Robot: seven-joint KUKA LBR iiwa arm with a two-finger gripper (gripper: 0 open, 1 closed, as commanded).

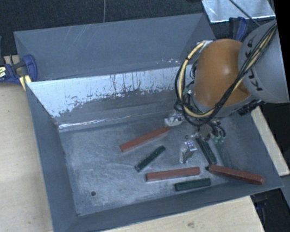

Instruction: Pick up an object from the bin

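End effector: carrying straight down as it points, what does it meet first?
Probably the dark stick right under the end effector, by the bin's right wall; depth is unclear, so maybe bare floor beside it.

Mid-floor: red-brown bar (144, 138); dark green bar (150, 158) just beside; second red-brown bar (172, 174) nearer front.

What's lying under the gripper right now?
A dark green stick lies on the bin floor, its upper end covered by the gripper. The arm hides the floor behind.

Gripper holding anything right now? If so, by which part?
Cannot tell: the gripper is down beside a dark stick at the bin's right, but no grasp is visible.
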